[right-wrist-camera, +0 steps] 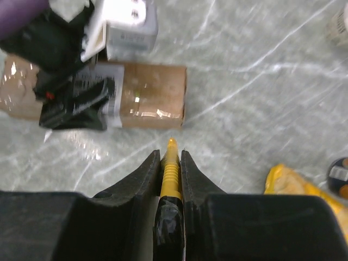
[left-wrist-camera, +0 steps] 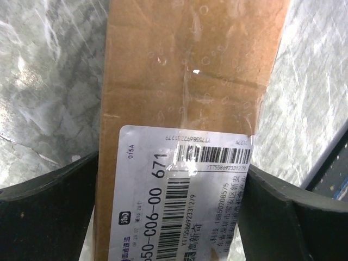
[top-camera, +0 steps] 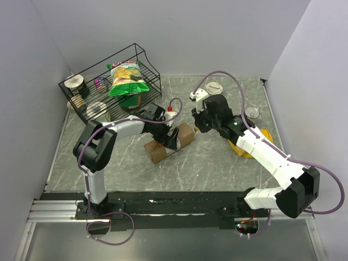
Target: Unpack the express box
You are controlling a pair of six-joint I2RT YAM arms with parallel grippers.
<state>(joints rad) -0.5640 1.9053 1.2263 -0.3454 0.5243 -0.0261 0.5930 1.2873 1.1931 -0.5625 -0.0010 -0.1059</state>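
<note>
Well, the express box (top-camera: pixel 186 134) lies flat near the middle of the marbled grey table (top-camera: pixel 217 168), its long axis running from about 8 o'clock to 2 o'clock as seen from above. The left gripper (top-camera: pixel 172 137) straddles it crosswise, and in the left wrist view its dark fingers (left-wrist-camera: pixel 49 196) flank both long sides, wide open and not yet gripping the carton.

The right gripper (right-wrist-camera: pixel 169 157) is pinched narrow on a slim yellow tool (right-wrist-camera: pixel 171 175). The tool is ribbed along its shaft and wrapped in black lower down, and its tip points at the box's free end, close but not touching.

I'd judge the carton light and fairly stiff. It is plain brown corrugated board, square-edged, with creases across the top face. Glossy clear tape (left-wrist-camera: pixel 217 65) with small trapped bubbles runs over the seam and looks slick, so the bare cardboard sides are the better place to hold it. The white shipping label (left-wrist-camera: pixel 179 196), printed with barcodes, covers the face between the fingers. A thin wall like this would dent if squeezed hard, and any blade should go shallow.

A wire rack (top-camera: pixel 147 60) stands at 10 o'clock holding a green chip bag (top-camera: pixel 126 79). A crumpled yellow bag (top-camera: pixel 256 145) lies at 3 o'clock, well apart from the box.
</note>
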